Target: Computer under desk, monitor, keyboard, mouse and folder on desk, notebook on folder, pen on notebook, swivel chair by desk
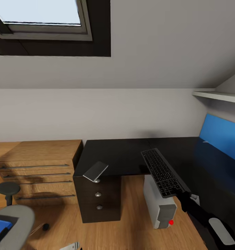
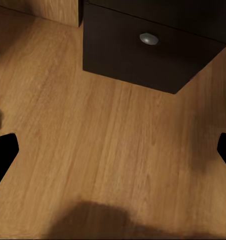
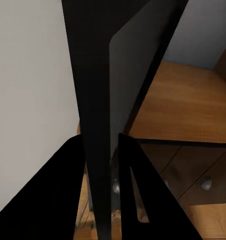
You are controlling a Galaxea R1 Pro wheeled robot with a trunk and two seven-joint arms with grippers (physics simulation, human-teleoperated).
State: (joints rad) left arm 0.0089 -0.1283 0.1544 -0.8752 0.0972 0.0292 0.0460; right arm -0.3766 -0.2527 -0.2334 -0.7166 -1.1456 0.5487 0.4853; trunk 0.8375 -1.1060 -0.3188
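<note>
Right gripper (image 1: 181, 193) clamps near end of keyboard (image 1: 161, 172), held tilted above front edge of desk (image 1: 124, 152). Computer (image 1: 158, 205) on floor just below gripper. Left gripper (image 2: 113, 150) spread wide, fingers apart over wooden floor (image 2: 93, 150), facing drawer unit (image 2: 143, 50). Swivel chair (image 1: 13, 218) with folder (image 1: 0, 225) well away.

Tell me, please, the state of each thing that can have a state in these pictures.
keyboard: held at its near end, lifted over the desk edge.
right gripper: shut on the keyboard.
left gripper: open, above the floor.
desk: its drawers are closed.
computer: on the floor under the desk.
oak chest: drawers closed.
</note>
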